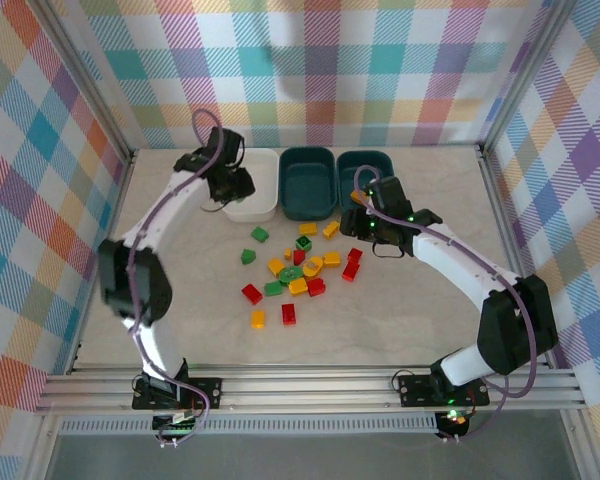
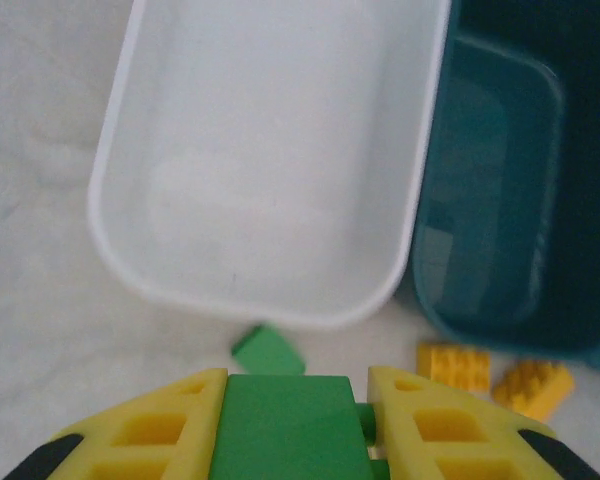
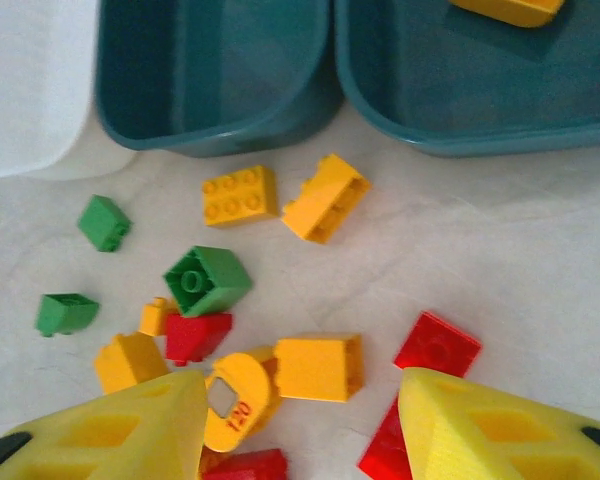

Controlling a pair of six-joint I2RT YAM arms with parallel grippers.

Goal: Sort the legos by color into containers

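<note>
At the frame's lower centre, the left claw (image 2: 292, 385) clenches a green brick (image 2: 290, 435) just short of the white tub (image 2: 245, 303), upper left. Releasing it over the tub looks next. The right claw (image 3: 302, 395) hangs open above loose bricks (image 3: 320, 365).

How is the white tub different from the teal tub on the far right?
The white plastic tub looks empty inside; the far-right dark teal plastic tub holds one yellow-orange toy brick. The white one sits at the row's left end, the teal one at its right. Both are shallow, rounded rectangles of similar size.
</note>
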